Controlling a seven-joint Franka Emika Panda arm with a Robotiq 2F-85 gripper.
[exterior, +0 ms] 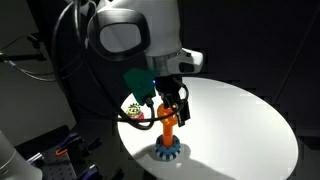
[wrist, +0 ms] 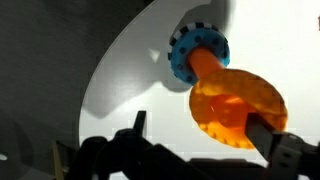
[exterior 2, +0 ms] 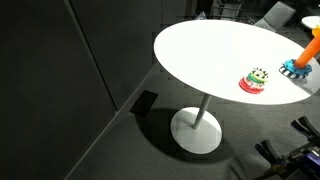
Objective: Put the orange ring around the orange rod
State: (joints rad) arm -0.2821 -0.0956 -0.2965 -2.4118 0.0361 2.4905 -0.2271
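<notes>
The orange rod [exterior: 168, 133] stands upright on its blue gear-shaped base [exterior: 168, 152] near the table's front edge. It also shows in the wrist view [wrist: 205, 66] and at the edge of an exterior view [exterior 2: 313, 45]. The orange ring [wrist: 238, 108] sits tilted at the top of the rod [exterior: 166, 116]. My gripper [wrist: 200, 125] hangs right over it [exterior: 173, 106]. Its right finger touches the ring's rim. Its left finger stands apart from the ring, with white table showing between them, so the jaws look open.
A round red, green and yellow piece [exterior: 133, 111] lies on the round white table [exterior: 240, 130] beside the rod, and shows in an exterior view [exterior 2: 257, 80]. The table edge runs close in front of the base. Dark floor and cables surround the table.
</notes>
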